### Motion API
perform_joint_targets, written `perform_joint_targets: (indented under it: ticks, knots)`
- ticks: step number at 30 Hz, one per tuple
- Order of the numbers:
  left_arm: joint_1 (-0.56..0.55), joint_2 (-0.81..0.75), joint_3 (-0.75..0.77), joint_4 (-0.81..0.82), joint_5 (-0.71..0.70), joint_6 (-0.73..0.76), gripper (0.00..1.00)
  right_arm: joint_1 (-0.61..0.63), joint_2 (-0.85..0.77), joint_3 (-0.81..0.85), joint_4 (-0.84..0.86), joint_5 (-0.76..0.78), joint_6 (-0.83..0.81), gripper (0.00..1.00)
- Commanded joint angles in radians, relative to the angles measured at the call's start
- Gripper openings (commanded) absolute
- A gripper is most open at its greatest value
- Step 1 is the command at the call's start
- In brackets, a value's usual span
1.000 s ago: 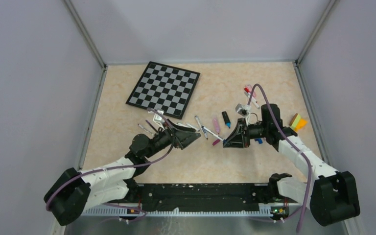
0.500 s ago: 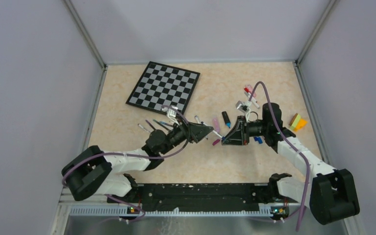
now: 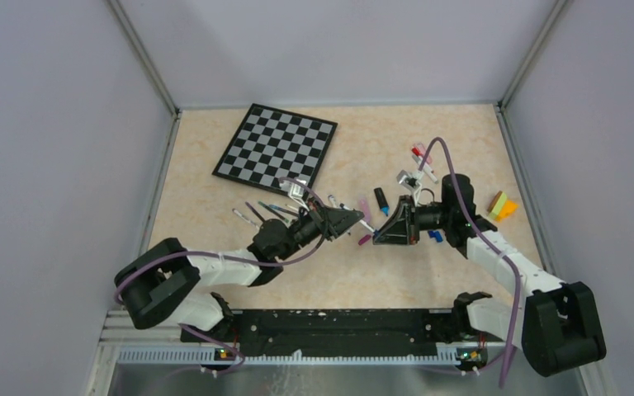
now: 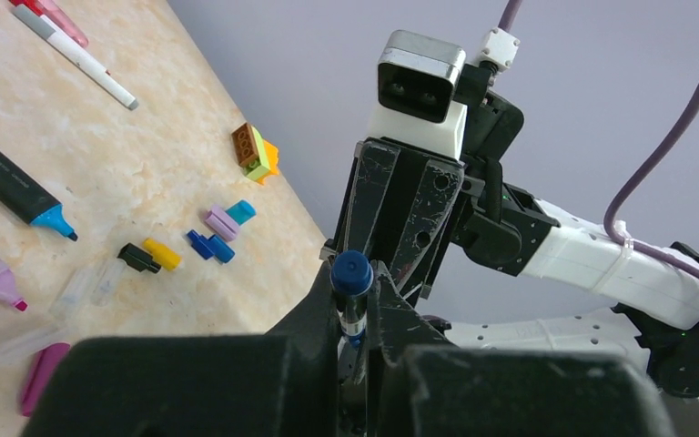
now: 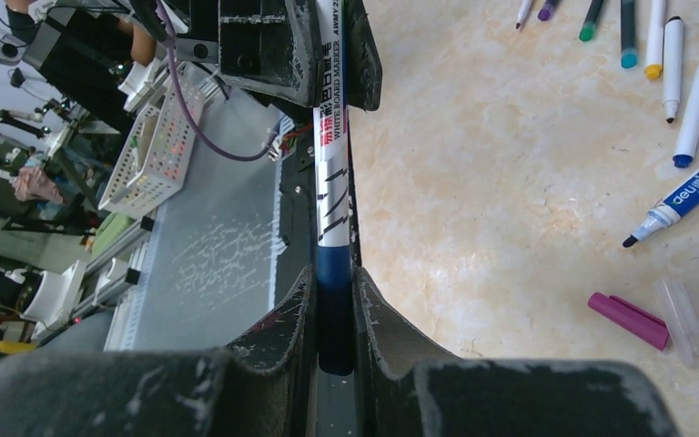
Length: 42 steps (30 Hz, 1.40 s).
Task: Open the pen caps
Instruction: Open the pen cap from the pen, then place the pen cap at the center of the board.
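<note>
Pen cap point(image 5: 334, 314), blue, is clamped by R gripper point(image 5: 332, 278); pen point(image 5: 331, 173), white-bodied, is clamped by L gripper point(image 4: 355, 296). Both are held just right of chessboard point(image 3: 276, 149) near corner.

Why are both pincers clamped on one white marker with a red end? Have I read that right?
Not quite: the end is blue, not red. The right wrist view shows the left pincer and right pincer clamped on one white marker.

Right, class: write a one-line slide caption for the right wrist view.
Right gripper and left gripper clamp opposite ends of a white, blue-ended plastic whiteboard marker.
</note>
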Motion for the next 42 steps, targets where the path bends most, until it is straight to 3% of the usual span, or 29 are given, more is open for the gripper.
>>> perform_joint_targets:
  ticks: [1, 5, 10, 12, 16, 22, 25, 30, 35, 42]
  knots:
    - [0.004, -0.070, 0.007, 0.055, -0.178, 0.064, 0.00, 0.006, 0.004, -0.003, -0.001, -0.026, -0.034, 0.00]
    - [0.051, -0.173, -0.001, -0.011, -0.315, 0.097, 0.00, 0.007, 0.006, 0.004, -0.055, -0.022, -0.089, 0.00]
    - [0.155, -0.258, -0.004, -0.057, -0.348, 0.067, 0.00, 0.007, 0.014, 0.011, -0.091, -0.025, -0.131, 0.00]
    - [0.194, -0.275, -0.006, -0.059, -0.314, 0.055, 0.00, 0.006, 0.015, 0.019, -0.132, -0.016, -0.167, 0.00]
    - [0.254, -0.308, -0.036, -0.071, -0.194, 0.061, 0.00, -0.063, -0.012, 0.082, -0.337, 0.086, -0.398, 0.00]
    - [0.319, -0.422, -0.135, -0.224, 0.080, 0.111, 0.00, -0.314, -0.132, 0.107, -0.507, 0.416, -0.621, 0.00]
    - [0.323, -0.498, -0.160, -0.367, 0.156, 0.175, 0.00, -0.471, -0.140, 0.109, -0.502, 0.524, -0.629, 0.00]
    - [0.325, -0.609, -0.208, -0.512, 0.211, 0.260, 0.00, -0.633, -0.057, 0.156, -0.527, 0.638, -0.669, 0.00]
    - [0.324, -0.671, -0.254, -0.563, 0.206, 0.288, 0.00, -0.727, 0.083, 0.237, -0.608, 0.708, -0.708, 0.00]
    - [0.325, -0.672, -0.272, -0.561, 0.225, 0.330, 0.00, -0.766, 0.169, 0.235, -0.577, 0.780, -0.681, 0.00]
